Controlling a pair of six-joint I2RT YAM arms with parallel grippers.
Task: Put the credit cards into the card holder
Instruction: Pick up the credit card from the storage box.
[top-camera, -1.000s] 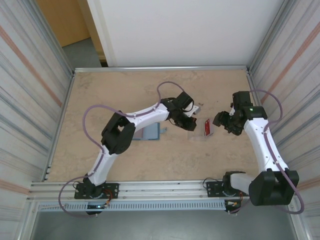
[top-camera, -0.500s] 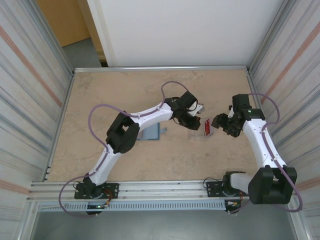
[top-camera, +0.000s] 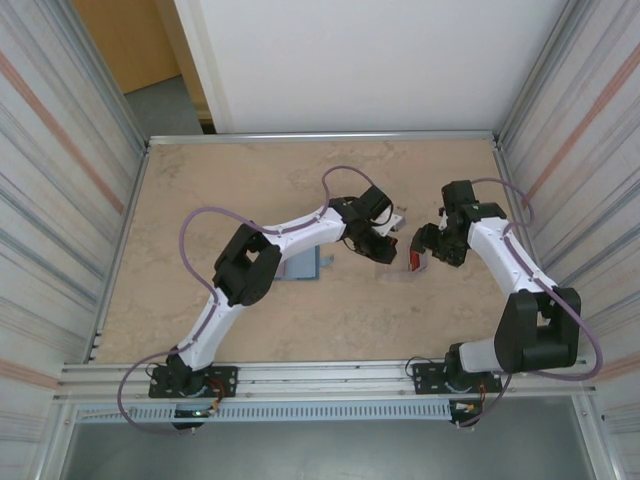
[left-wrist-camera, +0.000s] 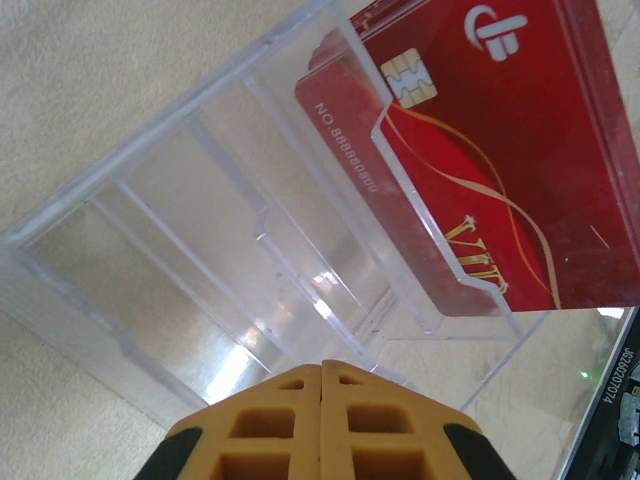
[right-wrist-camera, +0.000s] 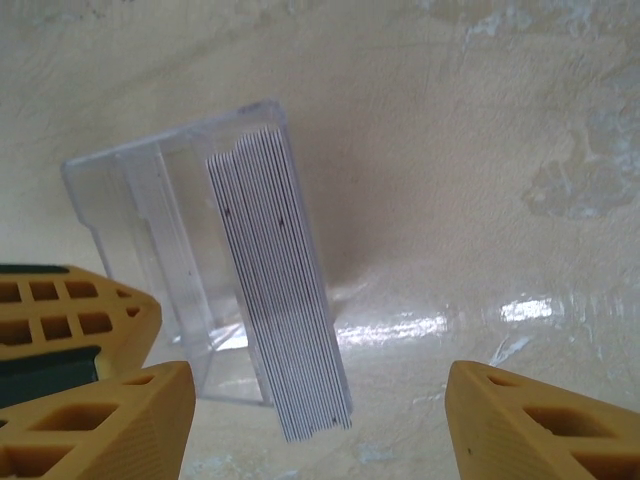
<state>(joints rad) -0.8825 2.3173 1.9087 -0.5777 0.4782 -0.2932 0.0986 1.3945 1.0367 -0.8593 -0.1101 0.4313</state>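
**Grab pending: cards (right-wrist-camera: 280, 300) in case (left-wrist-camera: 200, 230)**

The left gripper (left-wrist-camera: 322, 385) is shut, its tips set against the case, probably to steady it. The right gripper (right-wrist-camera: 320, 410) is open, still short of the cards, likely for a grab. In the right wrist view the stack is seen edge-on, its long axis running upper left to lower right. The wallet (top-camera: 300, 266) lies left of centre, apart.

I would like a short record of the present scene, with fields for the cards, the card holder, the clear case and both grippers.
credit cards: stacked on edge inside the case, front one red
clear case: on the table, between the two grippers
card holder: on the table, partly under the left arm, apart from the case
left gripper: shut, tips at the case's wall
right gripper: open, facing the card stack, holding nothing
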